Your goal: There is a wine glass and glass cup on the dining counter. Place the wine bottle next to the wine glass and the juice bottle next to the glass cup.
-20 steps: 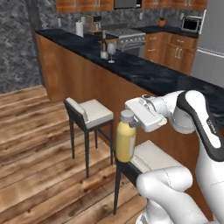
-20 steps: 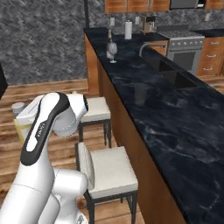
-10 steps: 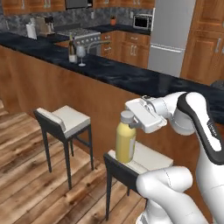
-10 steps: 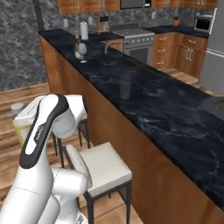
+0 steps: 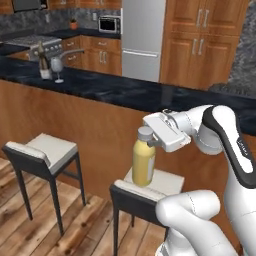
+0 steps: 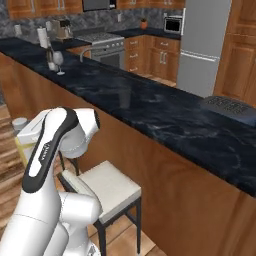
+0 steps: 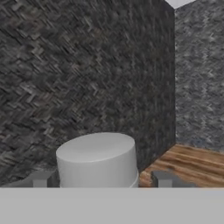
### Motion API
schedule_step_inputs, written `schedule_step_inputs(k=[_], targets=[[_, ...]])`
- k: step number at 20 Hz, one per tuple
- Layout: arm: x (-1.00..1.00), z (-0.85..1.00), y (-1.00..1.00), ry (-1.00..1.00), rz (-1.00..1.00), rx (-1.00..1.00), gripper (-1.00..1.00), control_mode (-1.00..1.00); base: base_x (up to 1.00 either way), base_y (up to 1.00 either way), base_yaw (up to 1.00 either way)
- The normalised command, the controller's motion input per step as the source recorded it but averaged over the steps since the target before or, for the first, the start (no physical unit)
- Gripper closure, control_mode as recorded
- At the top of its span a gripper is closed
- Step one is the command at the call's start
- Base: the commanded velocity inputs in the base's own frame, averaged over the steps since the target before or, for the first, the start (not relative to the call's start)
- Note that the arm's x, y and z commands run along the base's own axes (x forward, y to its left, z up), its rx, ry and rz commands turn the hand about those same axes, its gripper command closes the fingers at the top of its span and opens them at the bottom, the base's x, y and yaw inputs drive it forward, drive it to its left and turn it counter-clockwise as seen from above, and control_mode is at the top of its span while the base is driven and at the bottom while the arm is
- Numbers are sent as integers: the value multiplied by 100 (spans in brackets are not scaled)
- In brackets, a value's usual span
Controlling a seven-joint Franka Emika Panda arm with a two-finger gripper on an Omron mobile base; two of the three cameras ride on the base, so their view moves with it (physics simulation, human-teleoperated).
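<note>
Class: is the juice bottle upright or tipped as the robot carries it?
Upright. The juice bottle hangs vertically from the gripper, white cap topmost, yellow body straight below.

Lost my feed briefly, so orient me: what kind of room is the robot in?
A home kitchen, rendered: a black marbled dining counter with stools, a steel fridge, and a stove among wooden cabinets.
</note>
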Motion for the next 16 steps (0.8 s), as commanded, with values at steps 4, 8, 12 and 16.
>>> schedule_step_inputs(k=[4,8,12,16], targets=[[0,0,0,0,0,0,100,100,48,48,-40],[0,0,0,0,0,0,100,100,47,45,-40],[0,0,0,0,0,0,100,100,35,55,-31],[0,0,0,0,0,0,100,100,15,68,-20]])
